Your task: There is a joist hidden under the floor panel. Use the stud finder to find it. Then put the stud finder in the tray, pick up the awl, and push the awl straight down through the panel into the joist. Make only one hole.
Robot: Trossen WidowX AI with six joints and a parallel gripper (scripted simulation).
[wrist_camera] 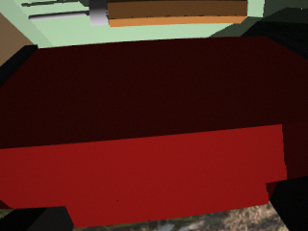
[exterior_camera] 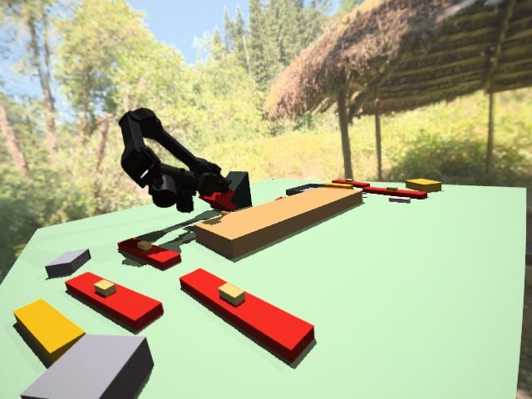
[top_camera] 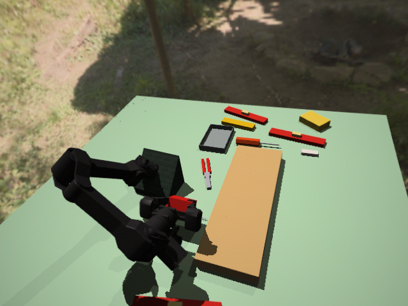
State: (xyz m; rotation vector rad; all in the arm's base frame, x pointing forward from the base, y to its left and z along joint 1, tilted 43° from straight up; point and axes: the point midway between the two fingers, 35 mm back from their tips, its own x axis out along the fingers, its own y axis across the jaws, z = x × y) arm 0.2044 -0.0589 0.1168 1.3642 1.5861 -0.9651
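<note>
My gripper is shut on the red stud finder, tilted and held above the table left of the panel's near part. The tan floor panel lies flat; no hole can be made out. An orange-handled tool with a grey collar and thin shaft, seemingly the awl, lies below the gripper beside the panel; in the top view mostly its tip shows. The black-rimmed tray is empty beyond the panel's far left corner.
Dark green wedge block stands behind the gripper. Red-handled pliers lie between it and the panel. Another orange-handled tool lies at the panel's far end. Red levels, yellow blocks and grey blocks lie around.
</note>
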